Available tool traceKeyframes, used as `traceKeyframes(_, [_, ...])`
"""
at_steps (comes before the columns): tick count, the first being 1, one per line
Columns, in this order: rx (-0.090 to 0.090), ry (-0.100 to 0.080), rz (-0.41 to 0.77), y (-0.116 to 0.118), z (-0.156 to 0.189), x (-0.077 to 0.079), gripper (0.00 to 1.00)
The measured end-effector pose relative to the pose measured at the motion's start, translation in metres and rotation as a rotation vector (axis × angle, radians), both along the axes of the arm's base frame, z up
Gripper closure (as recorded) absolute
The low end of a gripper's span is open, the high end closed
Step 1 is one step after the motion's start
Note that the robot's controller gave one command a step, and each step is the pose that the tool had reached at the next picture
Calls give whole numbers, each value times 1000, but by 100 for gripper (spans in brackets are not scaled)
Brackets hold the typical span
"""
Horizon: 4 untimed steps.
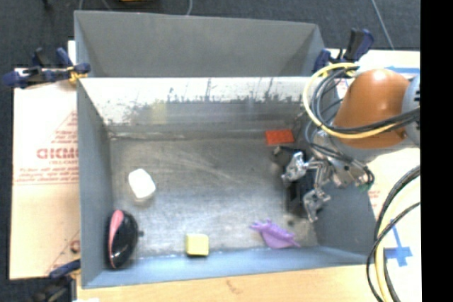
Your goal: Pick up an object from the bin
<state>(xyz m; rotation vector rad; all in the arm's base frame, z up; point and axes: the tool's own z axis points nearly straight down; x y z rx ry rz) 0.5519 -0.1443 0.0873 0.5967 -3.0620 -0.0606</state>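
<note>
A grey metal bin (90, 173) is seen from above, with a few small things scattered on its floor. Farthest from the hand, toward the view's left and in the near left corner, lies a black oval object with a pink edge (120, 237). Just beyond it, and a little nearer to the hand, sits a white rounded block (141, 184). Closer to the hand, but well apart from it, a small yellow cube (197, 245) rests against the near wall. A crumpled purple piece (274, 235) lies near the hand, just to its left and on its near side. A small orange-red block (279, 137) lies near the hand on its far side, close to the back wall. The hand (304, 186) is down inside the right end of the bin, between the orange-red block and the purple piece and touching neither. A dark shape sits under it; it cannot be told whether that is an object or shadow, nor whether the hand is open or closed. To the right, the arm's orange cover (371, 108) and looped cables rise above the hand.
</note>
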Motion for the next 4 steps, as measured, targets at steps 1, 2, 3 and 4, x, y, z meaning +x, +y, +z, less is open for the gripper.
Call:
traceKeyframes(1, [0,-1,0,0,0,0,100])
traceKeyframes(2, [-8,-12,6,2,2,-3,100])
traceKeyframes(3, [-23,-21,9,1,41,-3,100])
traceKeyframes(4, [-36,-40,13,5,132,16,0])
